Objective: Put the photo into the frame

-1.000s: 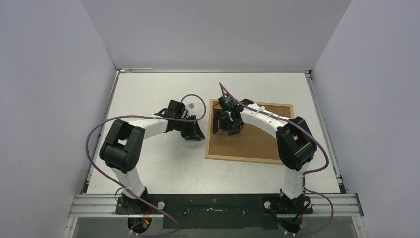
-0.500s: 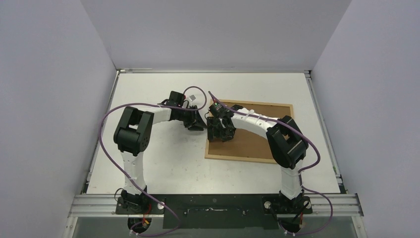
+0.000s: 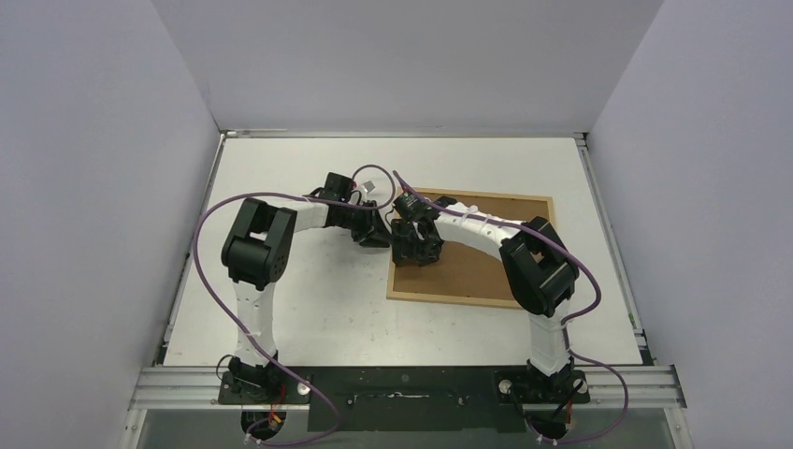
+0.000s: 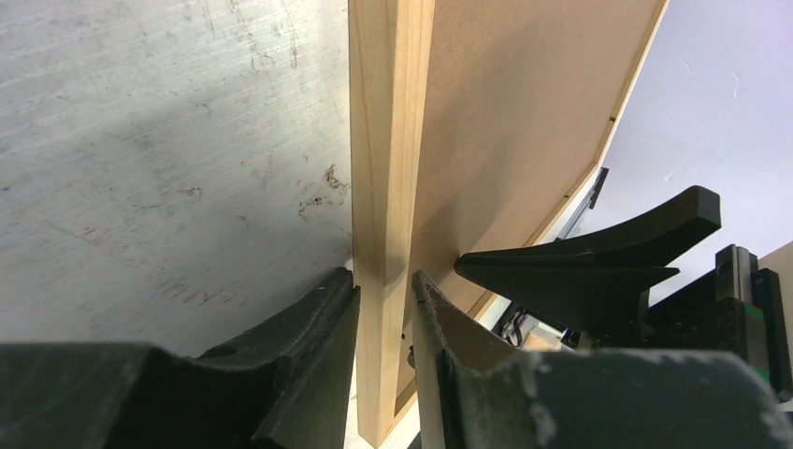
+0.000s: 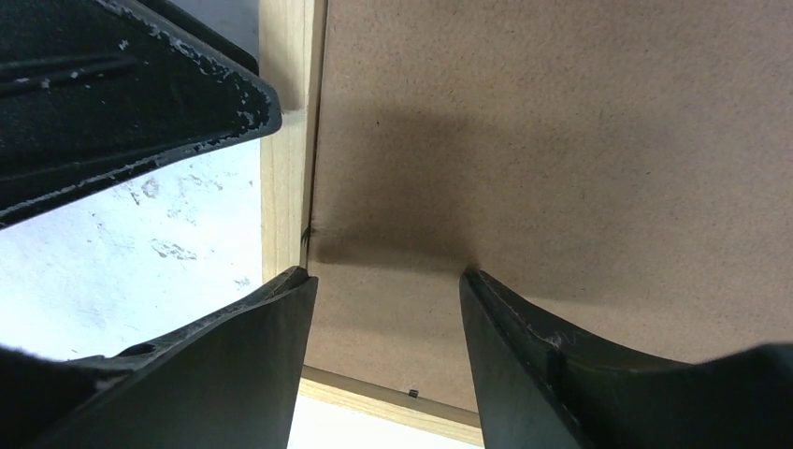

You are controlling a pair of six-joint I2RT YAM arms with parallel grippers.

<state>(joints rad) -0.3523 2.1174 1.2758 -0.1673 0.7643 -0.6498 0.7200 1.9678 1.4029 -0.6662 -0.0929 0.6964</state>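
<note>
2 arms meet at the left rail of the frame (image 3: 454,300), which lies back-up on the right half of the bench (image 3: 299,299) with the brown board (image 3: 482,271) filling it. My left fingers (image 4: 309,341) are clamped across that rail, 1 on the outer side and 1 on the inner side at the board's edge. My right fingers (image 5: 538,360) stand apart with their tips down at the board just inside the same rail, the left tip at the seam between rail and board, and nothing is held between them.

I can't see the photo in any view. It may be under the board, but I can't tell.

I judge the step in hand to be working the board at this edge while the left arm steadies the frame. The next move calls for a firm hold on the rail and a careful, shallow bite at the seam, so the right tips catch the board and not the wood.
</note>
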